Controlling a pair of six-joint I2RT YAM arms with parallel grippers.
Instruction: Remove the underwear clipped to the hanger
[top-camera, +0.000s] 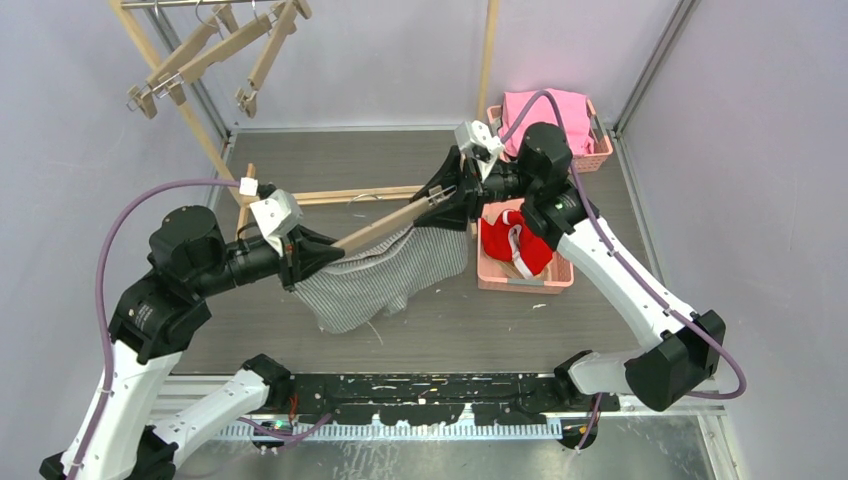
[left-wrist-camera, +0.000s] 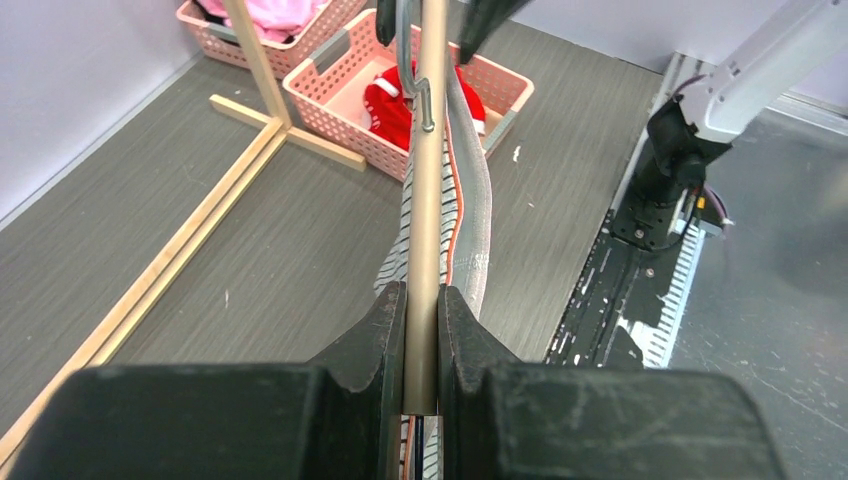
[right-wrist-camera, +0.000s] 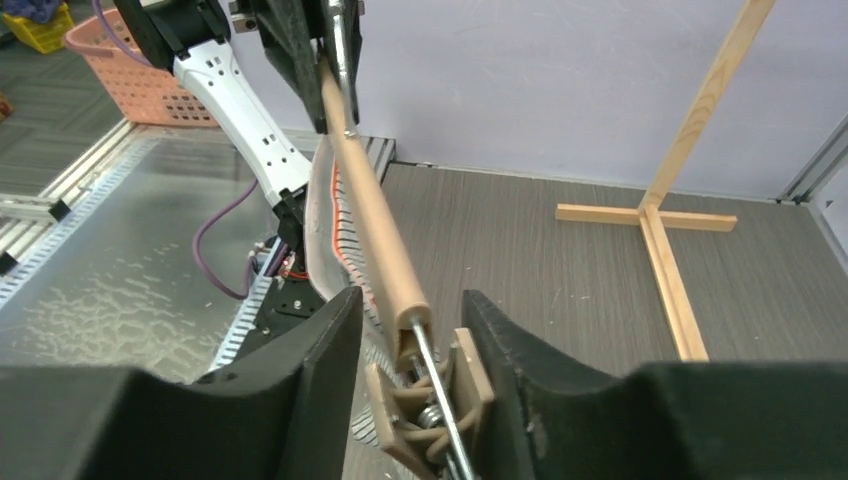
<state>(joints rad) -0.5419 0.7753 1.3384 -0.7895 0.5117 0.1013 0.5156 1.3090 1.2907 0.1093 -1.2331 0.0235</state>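
Your left gripper (left-wrist-camera: 420, 300) clamps the hanger (left-wrist-camera: 428, 200), your right gripper (right-wrist-camera: 410, 300) straddles its clip (right-wrist-camera: 430, 400) (grip unclear): half-opened, it could snag the striped underwear (top-camera: 380, 275) below.

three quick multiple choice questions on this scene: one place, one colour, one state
1. The red underwear lies: A in the near pink basket B hanging up C outside any container
2. The clipped underwear on the hanger is: A cream B grey-and-white striped C blue
3. The left tool is: A wide open B shut on the hanger's bar C out of view
1 A: basket walls surround it. 2 B: fine stripes hang under the bar. 3 B: both fingers press the bar.
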